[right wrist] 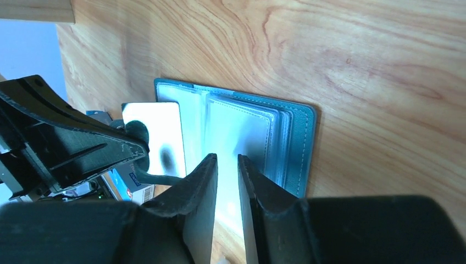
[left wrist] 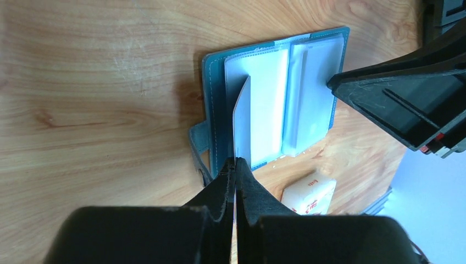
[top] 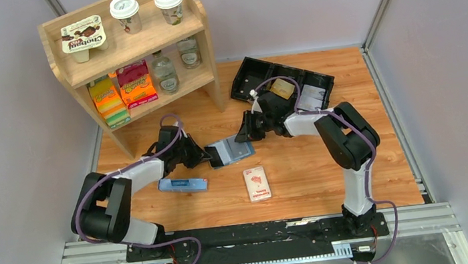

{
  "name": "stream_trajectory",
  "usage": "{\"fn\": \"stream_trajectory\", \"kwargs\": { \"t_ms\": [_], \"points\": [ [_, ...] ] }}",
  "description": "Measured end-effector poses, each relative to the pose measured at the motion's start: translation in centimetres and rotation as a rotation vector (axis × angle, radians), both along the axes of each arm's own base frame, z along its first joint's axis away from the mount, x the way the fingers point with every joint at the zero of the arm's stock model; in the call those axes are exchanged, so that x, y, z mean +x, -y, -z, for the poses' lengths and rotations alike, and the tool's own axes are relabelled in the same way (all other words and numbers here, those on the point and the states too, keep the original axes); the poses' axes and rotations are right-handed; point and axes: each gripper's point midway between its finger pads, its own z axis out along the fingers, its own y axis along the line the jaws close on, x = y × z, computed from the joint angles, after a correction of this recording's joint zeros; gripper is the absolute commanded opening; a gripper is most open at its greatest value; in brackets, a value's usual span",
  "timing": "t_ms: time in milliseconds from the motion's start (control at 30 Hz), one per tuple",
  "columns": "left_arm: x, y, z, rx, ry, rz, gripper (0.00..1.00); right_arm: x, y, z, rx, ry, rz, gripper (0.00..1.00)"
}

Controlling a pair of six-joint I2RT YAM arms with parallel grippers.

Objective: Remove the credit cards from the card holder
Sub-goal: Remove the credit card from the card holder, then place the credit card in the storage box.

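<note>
The light blue card holder [top: 237, 150] lies open on the table between my two grippers, its clear sleeves up; it also shows in the left wrist view [left wrist: 214, 88] and the right wrist view [right wrist: 299, 143]. My left gripper [left wrist: 235, 162] is shut on the edge of a credit card [left wrist: 242, 126] that stands half out of the left panel; glare makes the card [right wrist: 156, 126] look pale. My right gripper [right wrist: 226, 158] is open by a narrow gap, its tips over the holder's right panel with nothing between them. A tan-gold card [top: 282, 89] lies in the black tray.
A black tray [top: 258, 75] sits behind the right arm. A narrow pale blue box [top: 182, 185] and a white pack with a red picture [top: 257, 183] lie in front of the holder. A wooden shelf [top: 134, 50] with cups and boxes stands at the back left.
</note>
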Motion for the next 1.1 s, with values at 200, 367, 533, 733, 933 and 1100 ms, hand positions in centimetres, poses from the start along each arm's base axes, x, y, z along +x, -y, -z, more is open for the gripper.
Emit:
{"fn": "stream_trajectory", "kwargs": {
  "t_ms": [200, 367, 533, 733, 933, 1100],
  "points": [
    [0.4, -0.8, -1.2, 0.076, 0.055, 0.042, 0.0, -0.2, 0.9, -1.2, -0.052, -0.029, 0.02, 0.44],
    [1.0, -0.8, -4.2, 0.165, 0.199, 0.13, 0.0, 0.3, 1.3, -4.6, -0.064, -0.022, 0.068, 0.53],
    [1.9, 1.7, -9.9, 0.273, 0.477, 0.288, 0.0, 0.3, 1.8, -9.1, -0.033, -0.013, 0.139, 0.65],
    [1.2, 4.9, -13.6, 0.484, 0.757, 0.49, 0.0, -0.4, 2.4, -14.4, 0.047, -0.002, 0.222, 0.72],
    [0.5, 5.9, -13.7, 0.698, 0.894, 0.629, 0.0, -0.9, 2.9, -18.1, 0.113, 0.023, 0.27, 0.72],
    [0.5, 6.6, -14.3, 0.822, 0.988, 0.695, 0.0, -1.4, 2.7, -17.9, 0.116, -0.015, 0.272, 0.71]
  ]
}}
